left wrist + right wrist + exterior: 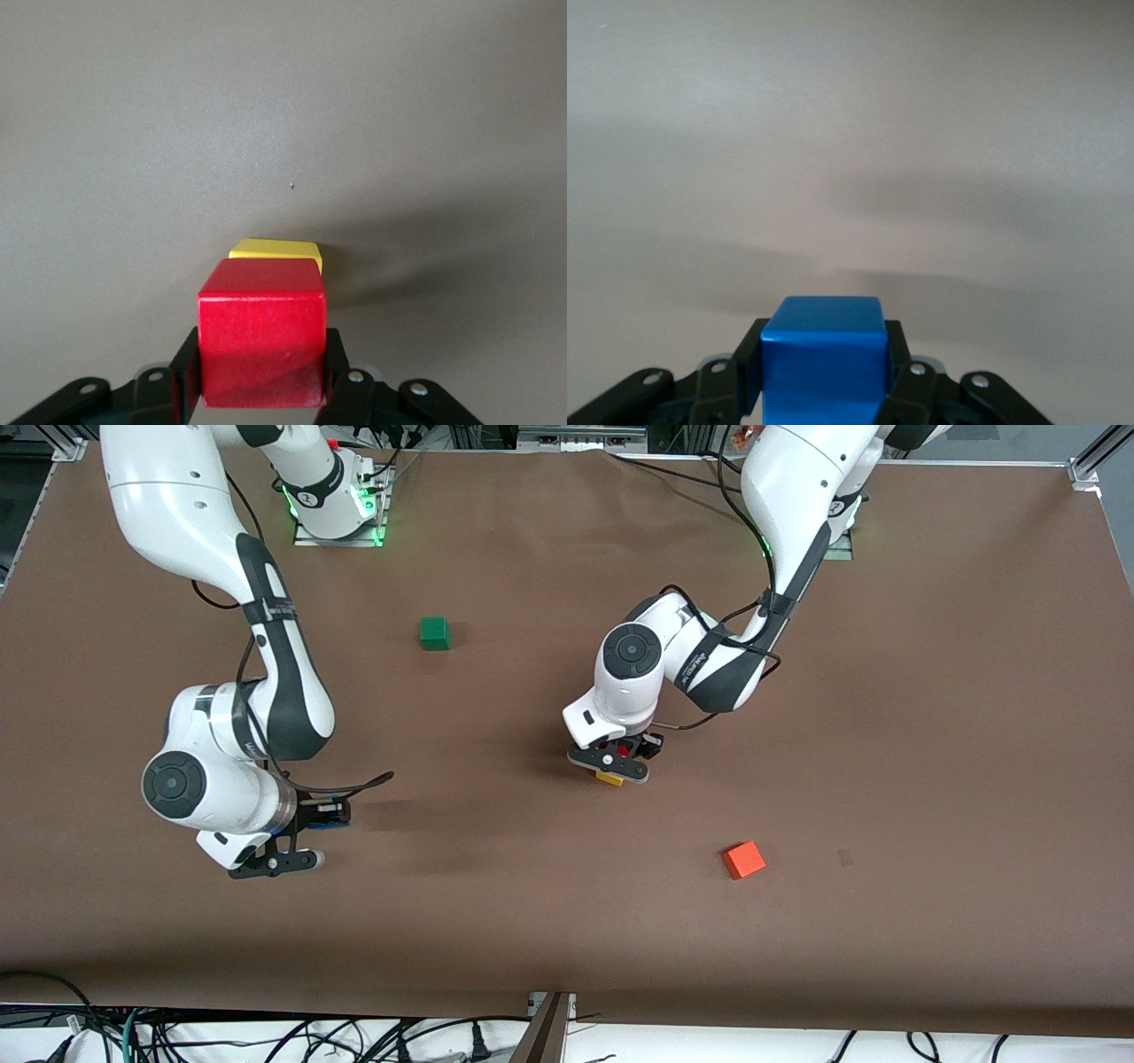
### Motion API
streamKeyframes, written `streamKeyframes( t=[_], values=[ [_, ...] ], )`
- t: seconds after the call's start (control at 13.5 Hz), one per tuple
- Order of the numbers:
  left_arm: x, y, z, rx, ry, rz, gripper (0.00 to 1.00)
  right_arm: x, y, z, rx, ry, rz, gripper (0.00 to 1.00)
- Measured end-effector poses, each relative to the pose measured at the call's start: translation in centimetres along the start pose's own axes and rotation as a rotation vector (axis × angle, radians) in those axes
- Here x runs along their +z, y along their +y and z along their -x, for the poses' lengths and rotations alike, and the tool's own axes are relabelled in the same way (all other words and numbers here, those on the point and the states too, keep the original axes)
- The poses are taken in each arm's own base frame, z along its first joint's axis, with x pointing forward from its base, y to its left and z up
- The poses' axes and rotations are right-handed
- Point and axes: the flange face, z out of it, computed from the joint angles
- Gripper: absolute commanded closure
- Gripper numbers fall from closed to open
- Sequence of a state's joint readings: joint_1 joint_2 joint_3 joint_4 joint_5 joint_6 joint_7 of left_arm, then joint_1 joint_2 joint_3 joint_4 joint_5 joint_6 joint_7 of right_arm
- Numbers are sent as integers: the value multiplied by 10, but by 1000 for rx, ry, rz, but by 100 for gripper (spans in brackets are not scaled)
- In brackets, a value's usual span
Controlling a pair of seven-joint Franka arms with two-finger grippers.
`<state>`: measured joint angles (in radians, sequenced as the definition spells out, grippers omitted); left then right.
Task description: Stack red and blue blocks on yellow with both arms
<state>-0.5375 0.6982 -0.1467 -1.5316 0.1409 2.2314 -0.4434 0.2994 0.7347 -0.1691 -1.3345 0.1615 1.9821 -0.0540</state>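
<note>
My left gripper (617, 763) is shut on the red block (261, 332), which also shows in the front view (623, 750). It holds the block right over the yellow cube (609, 778), which sits on the table near the middle. In the left wrist view only the yellow cube's top edge (276, 251) shows past the red block; I cannot tell whether they touch. My right gripper (306, 837) is shut on the blue block (824, 354) and holds it above bare table at the right arm's end. In the front view only a sliver of the blue block (326, 824) shows.
A green cube (434, 632) sits on the brown table (886, 779), farther from the front camera than the yellow cube. An orange cube (743, 859) lies nearer the front camera, toward the left arm's end.
</note>
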Motion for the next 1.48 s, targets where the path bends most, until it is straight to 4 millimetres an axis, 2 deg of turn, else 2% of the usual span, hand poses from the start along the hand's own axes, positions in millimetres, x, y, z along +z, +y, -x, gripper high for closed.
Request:
streamKeyframes(
  t=[0.15, 0.22, 0.37, 0.52, 0.66, 0.81, 0.96, 1.03, 1.11, 1.26, 1.4, 1.48],
  values=[
    [-10, -3, -8, -9, 0, -5, 0, -19, -10, -3, 0, -6, -6, 69],
    [-22, -7, -13, -18, -16, -18, 0, -26, -15, -4, 0, -3, -10, 68],
    [-62, -21, -30, -50, -37, -41, 0, -33, -30, -5, -2, 3, -22, 68],
    [-111, -56, -49, -111, -39, -53, 0, -40, -52, -5, 18, 2, -42, 67],
    [-164, -113, -65, -197, -7, -51, 0, -50, -88, -4, 69, 6, -78, 67],
    [-215, -184, -71, -296, 48, -44, 0, -61, -130, 0, 138, 10, -125, 67],
    [-260, -256, -66, -396, 103, -40, 0, -72, -181, 8, 205, 19, -167, 67],
    [-278, -284, -60, -434, 120, -41, 0, -75, -210, 14, 225, 31, -180, 67],
    [-292, -305, -53, -464, 122, -46, 0, -76, -243, 21, 239, 47, -191, 67],
    [-308, -333, -37, -510, 87, -60, 0, -71, -315, 44, 251, 87, -206, 67],
    [-308, -359, -28, -551, 53, -69, 0, -59, -377, 69, 242, 133, -197, 67],
    [-306, -374, -24, -573, 32, -73, 0, -50, -400, 79, 231, 149, -180, 67]
  ],
)
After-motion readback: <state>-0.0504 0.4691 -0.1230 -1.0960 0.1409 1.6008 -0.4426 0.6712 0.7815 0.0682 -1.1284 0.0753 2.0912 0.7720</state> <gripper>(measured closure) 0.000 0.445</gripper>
